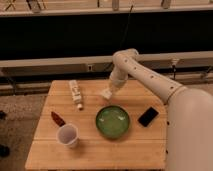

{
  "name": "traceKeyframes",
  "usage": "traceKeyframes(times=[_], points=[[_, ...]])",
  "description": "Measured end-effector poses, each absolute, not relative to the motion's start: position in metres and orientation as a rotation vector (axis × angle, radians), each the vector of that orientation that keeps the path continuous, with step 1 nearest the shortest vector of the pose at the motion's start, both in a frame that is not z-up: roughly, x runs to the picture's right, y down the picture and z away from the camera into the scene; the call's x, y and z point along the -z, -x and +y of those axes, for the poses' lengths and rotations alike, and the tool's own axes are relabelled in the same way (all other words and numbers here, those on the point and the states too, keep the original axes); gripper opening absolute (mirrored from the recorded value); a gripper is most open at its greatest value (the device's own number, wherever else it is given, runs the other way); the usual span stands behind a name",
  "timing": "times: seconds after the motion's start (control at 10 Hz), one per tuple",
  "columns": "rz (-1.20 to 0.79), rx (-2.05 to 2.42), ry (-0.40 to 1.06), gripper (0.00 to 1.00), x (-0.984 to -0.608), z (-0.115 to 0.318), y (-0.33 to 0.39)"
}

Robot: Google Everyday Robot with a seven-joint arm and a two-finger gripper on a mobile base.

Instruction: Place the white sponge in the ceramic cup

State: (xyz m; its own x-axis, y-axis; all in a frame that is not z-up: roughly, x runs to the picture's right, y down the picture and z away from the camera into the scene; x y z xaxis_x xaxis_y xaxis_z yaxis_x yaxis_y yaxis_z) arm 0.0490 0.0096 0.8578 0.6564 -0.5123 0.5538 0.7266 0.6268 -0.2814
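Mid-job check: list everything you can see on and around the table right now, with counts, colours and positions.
white sponge: 1, off-white, at the gripper, above the table's far middle
ceramic cup: 1, white, front left
green bowl: 1, green, centre
white bottle: 1, white, lying far left
red object: 1, dark red, left, just behind the cup
black flat object: 1, black, right
wooden table: 1, light wood
gripper: 1, white arm, far middle, at the sponge

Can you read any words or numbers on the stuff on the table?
None can be read.
Bottle: dark marks, too blurred to read.
Black phone, green bowl, cup, red thing: no writing shows.
The claw is above the table's back, at the sponge.
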Motion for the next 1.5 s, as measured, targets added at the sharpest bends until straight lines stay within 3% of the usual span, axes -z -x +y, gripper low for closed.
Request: traceKeyframes(times=[0.4,1.1,1.5], points=[[-0.481,0.794,0.505,0.00,-0.820,0.000,-0.025],[-0.566,0.883,0.497,0.00,-0.722,0.017,-0.011],[-0.623,0.968,0.534,0.00,-0.708,0.042,0.008]])
